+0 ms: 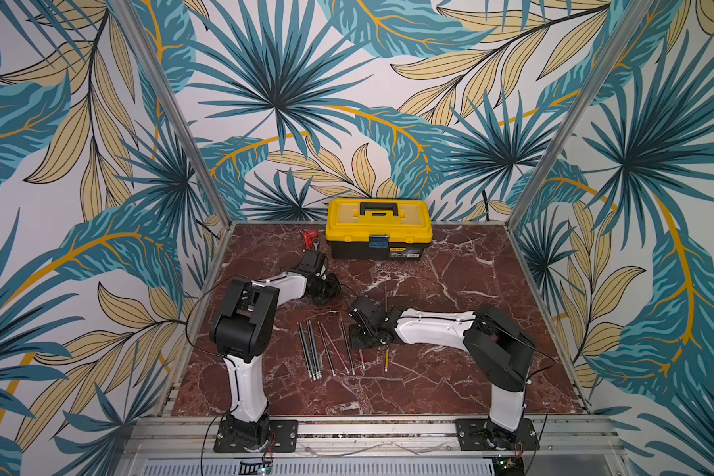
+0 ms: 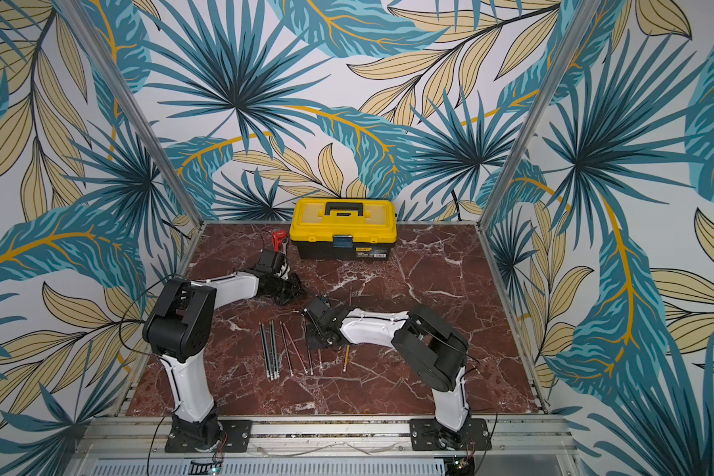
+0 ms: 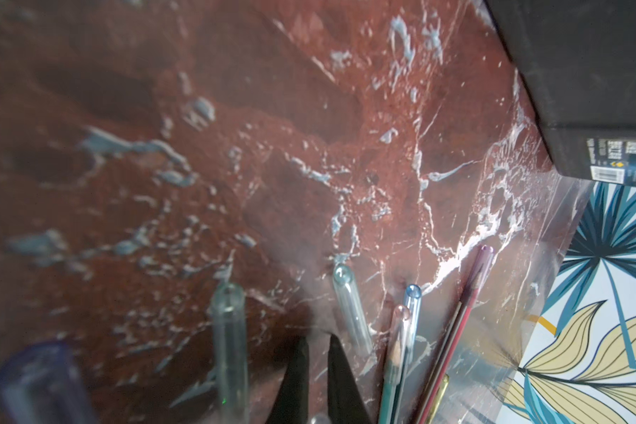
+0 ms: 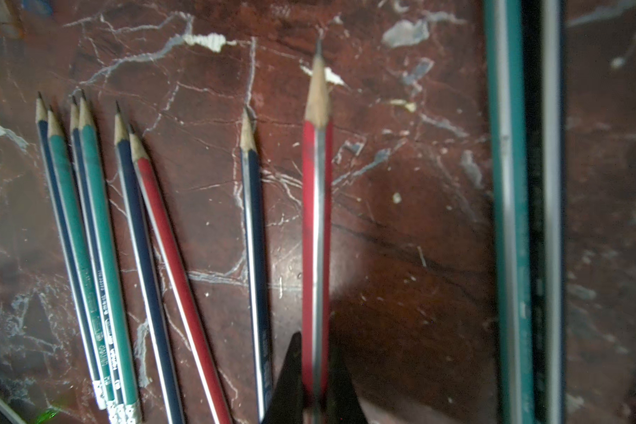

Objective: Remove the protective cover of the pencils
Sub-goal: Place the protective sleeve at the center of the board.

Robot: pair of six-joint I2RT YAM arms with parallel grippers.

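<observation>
The right gripper [image 4: 317,348] was clamped on a red pencil [image 4: 316,220] that ran straight out from its jaws, tip bare. The left gripper [image 3: 318,352], closed, sat among loose clear caps [image 3: 351,308]. Other pencils [image 4: 108,257] lay beside the right gripper.

marble table [image 1: 457,374] | on it: pencils [image 1: 314,354], clear caps [image 3: 351,308], yellow toolbox [image 1: 378,228], red tool [image 1: 308,238]

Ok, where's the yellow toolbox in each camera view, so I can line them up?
Both top views: toolbox at the far edge of the table, mid-width, lid shut.
Left wrist: only its black base's corner, beyond the clear caps.
Right wrist: not in it; just pencils on marble.
Shared landmark: the barcode label on its base, in three views; the red marble table in all.
</observation>
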